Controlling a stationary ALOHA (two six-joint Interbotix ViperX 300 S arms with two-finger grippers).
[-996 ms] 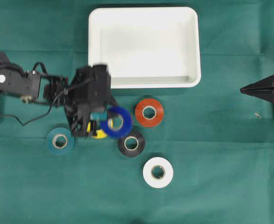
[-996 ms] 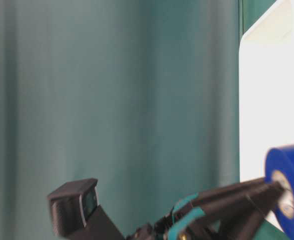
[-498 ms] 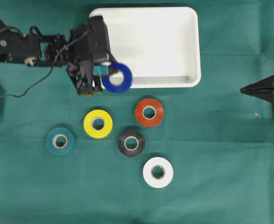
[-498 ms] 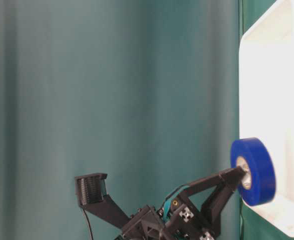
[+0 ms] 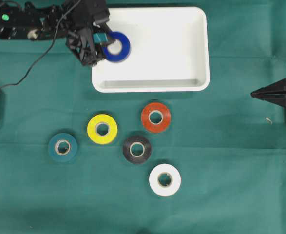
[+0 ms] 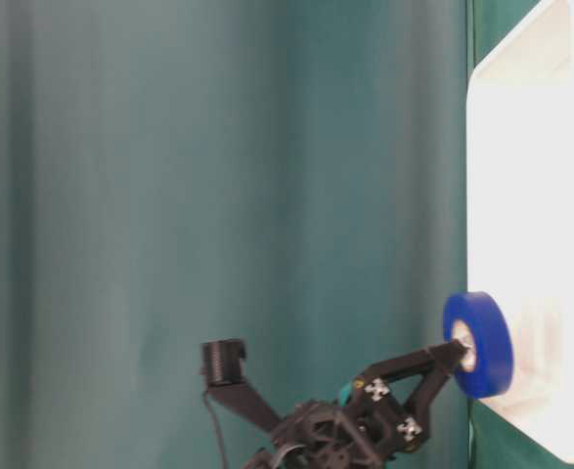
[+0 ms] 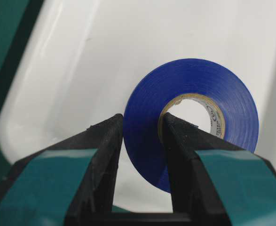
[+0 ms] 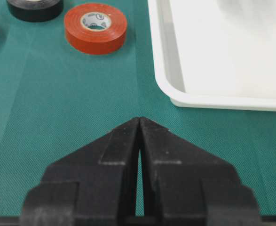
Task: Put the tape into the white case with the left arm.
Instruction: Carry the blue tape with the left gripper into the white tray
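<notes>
My left gripper [image 5: 105, 44] is shut on a blue tape roll [image 5: 125, 48], one finger through its hole and the other on the outer edge. It holds the roll above the upper left part of the white case [image 5: 181, 48]. In the left wrist view the blue tape [image 7: 194, 75] hangs between my teal-striped fingers [image 7: 105, 141] with the case floor [image 7: 81, 70] behind it. The table-level view shows the tape [image 6: 484, 344] held well above the case floor. My right gripper [image 5: 254, 93] rests shut at the far right, with nothing between its fingers [image 8: 139, 120].
Several other tape rolls lie on the green cloth below the case: yellow [image 5: 93, 130], red [image 5: 146, 118], black [image 5: 128, 150], white [image 5: 155, 181] and teal [image 5: 53, 147]. The left arm's black cable [image 5: 30, 68] trails across the cloth at the left.
The left arm has carried the blue tape from beside the rolls on the cloth, past the case's front left corner, to above the case's upper left area. The right arm has not moved.
</notes>
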